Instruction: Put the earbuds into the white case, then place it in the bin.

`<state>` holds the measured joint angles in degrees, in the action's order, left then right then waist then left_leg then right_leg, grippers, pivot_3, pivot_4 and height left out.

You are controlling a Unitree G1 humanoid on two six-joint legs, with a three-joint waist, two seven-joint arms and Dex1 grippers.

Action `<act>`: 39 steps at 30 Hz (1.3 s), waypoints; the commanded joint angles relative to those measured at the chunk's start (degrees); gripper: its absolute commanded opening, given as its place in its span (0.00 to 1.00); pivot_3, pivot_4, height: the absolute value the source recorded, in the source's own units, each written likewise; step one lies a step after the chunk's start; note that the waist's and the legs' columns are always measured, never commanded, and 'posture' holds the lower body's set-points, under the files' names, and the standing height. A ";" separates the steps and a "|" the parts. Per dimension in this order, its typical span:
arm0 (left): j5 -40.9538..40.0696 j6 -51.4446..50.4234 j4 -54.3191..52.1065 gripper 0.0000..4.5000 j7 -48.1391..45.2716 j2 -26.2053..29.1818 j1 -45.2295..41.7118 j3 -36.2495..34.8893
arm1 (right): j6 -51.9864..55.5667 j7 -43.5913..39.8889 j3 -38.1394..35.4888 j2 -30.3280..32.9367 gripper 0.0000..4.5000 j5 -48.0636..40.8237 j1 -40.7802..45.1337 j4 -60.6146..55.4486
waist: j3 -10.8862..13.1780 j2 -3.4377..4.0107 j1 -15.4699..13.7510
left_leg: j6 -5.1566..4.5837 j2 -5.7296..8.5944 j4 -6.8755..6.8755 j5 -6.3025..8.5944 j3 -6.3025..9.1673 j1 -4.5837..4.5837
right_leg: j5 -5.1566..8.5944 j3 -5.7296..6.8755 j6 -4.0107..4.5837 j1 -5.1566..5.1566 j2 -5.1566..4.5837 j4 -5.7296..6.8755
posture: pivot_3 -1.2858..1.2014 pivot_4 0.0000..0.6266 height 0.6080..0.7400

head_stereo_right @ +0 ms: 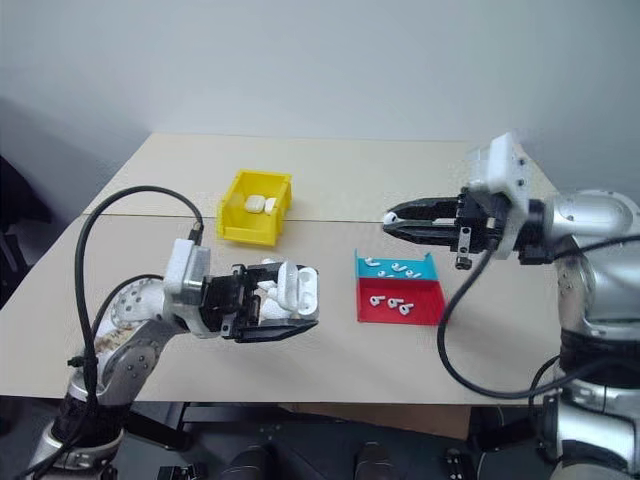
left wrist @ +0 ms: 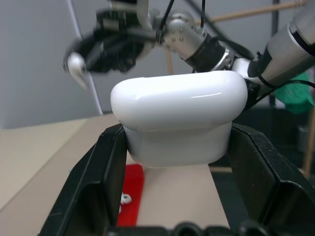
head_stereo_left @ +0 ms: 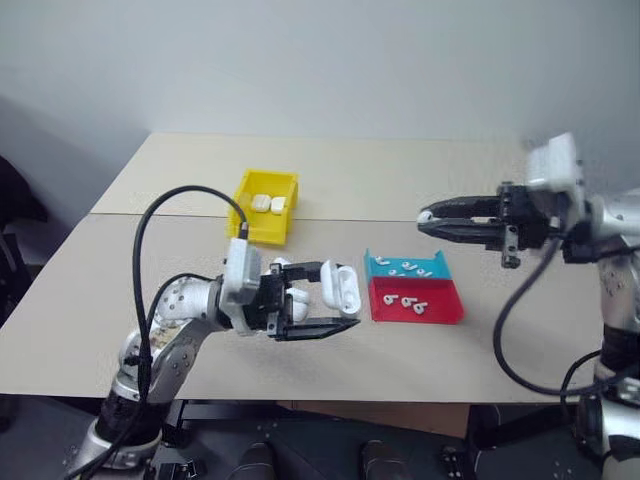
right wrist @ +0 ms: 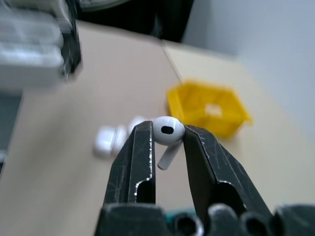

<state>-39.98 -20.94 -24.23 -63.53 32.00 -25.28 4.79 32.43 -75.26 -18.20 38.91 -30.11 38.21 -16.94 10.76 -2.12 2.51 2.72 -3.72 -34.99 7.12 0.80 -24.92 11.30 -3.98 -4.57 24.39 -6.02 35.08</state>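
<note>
My left end effector (head_stereo_left: 322,303) clamps the white case (left wrist: 179,118) above the near bench (head_stereo_left: 100,300). My right end effector (right wrist: 167,135) pinches one earbud (right wrist: 168,132), raised at right — more earbuds (head_stereo_left: 408,302) lie in the tray (head_stereo_left: 440,305). The yellow bin (head_stereo_left: 262,228) sits far left, cases (head_stereo_left: 267,204) inside.

- Table (head_stereo_left: 131,310): bears the bin, the tray and loose cases.
- Bin (head_stereo_left: 265,206): far left of centre; two cases (head_stereo_left: 268,203) inside, side by side.
- Tray (head_stereo_left: 413,289): right of and nearer than the bin; earbuds (head_stereo_left: 406,268) scattered in both compartments.
- Left gripper (head_stereo_right: 285,305): above the near table, left of the tray, clamping the white case (head_stereo_right: 297,285).
- Right gripper (head_stereo_right: 398,221): above the tray, pinching one earbud (right wrist: 167,132).
</note>
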 commanded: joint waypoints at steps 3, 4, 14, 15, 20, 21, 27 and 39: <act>-4.52 -4.61 -3.87 0.63 0.66 1.11 -4.04 -1.29 | -4.72 4.57 -2.71 -6.31 0.21 -13.53 0.30 -7.16 | 0.00 0.00 0.14 | 0.00 -0.01 -0.01 0.00 0.01 0.01 | 0.00 0.00 0.01 -0.02 0.01 0.00 | 0.52 0.24 1.00; -4.93 -4.98 -4.30 0.63 0.87 1.23 -4.41 -1.51 | -5.45 4.96 -1.81 -7.42 0.21 -14.58 0.64 -7.22 | 0.00 0.00 0.13 | 0.00 -0.02 -0.01 0.00 0.03 0.02 | -0.01 0.00 0.01 -0.02 0.03 -0.01 | 0.52 0.24 1.00; -4.73 -3.80 -6.09 0.63 1.81 0.51 -3.20 -1.90 | -13.54 2.26 8.18 -11.08 0.21 -13.68 0.20 -4.33 | 0.00 0.00 0.00 | -0.01 -0.10 0.07 0.00 0.09 -0.02 | 0.00 0.00 0.05 -0.01 0.17 -0.06 | 0.52 0.24 1.00; -4.55 -3.71 -6.19 0.63 1.92 0.48 -3.09 -1.89 | -14.16 2.01 8.84 -10.99 0.21 -13.46 0.12 -4.23 | 0.00 0.00 -0.02 | -0.01 -0.10 0.07 -0.01 0.11 -0.02 | 0.01 0.00 0.05 -0.01 0.18 -0.06 | 0.52 0.24 1.00; -4.50 -3.37 -6.32 0.63 2.10 0.30 -2.69 -2.09 | -15.84 0.78 11.67 -10.08 0.21 -12.80 -0.32 -4.13 | 0.00 0.00 -0.03 | 0.00 -0.12 0.06 0.00 0.13 -0.02 | 0.00 0.00 0.06 -0.01 0.21 -0.06 | 0.52 0.24 1.00; -4.24 -3.16 -6.29 0.63 2.10 0.15 -2.64 -1.93 | -15.98 0.44 12.26 -9.52 0.21 -12.29 -0.76 -4.30 | 0.00 0.00 -0.04 | 0.00 -0.12 0.06 0.00 0.14 -0.02 | 0.00 0.00 0.06 -0.01 0.21 -0.06 | 0.52 0.24 1.00; -4.02 -2.54 -6.79 0.63 1.96 0.04 -2.17 -1.67 | -17.70 -0.13 13.98 -8.04 0.21 -11.32 -2.80 -5.02 | 0.00 0.00 -0.07 | 0.02 -0.12 0.07 0.02 0.15 -0.03 | 0.01 0.00 0.07 -0.01 0.22 -0.08 | 0.52 0.24 1.00; -3.61 -2.12 -6.48 0.63 1.36 -0.30 -2.12 -1.37 | -20.34 -2.19 15.76 -6.83 0.31 -10.04 -1.93 -2.32 | 0.00 0.00 -0.09 | 0.07 -0.13 0.07 0.04 0.19 -0.04 | 0.01 0.00 0.08 0.00 0.26 -0.08 | 0.52 0.24 1.00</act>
<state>-42.85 -24.22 -29.01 -62.02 32.14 -27.01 3.88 12.86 -76.38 -2.60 31.20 -39.68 35.41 -18.97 10.76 -2.11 2.42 2.78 -3.85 -34.92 7.16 0.99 -24.97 11.31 -3.98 -4.49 24.38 -5.76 34.99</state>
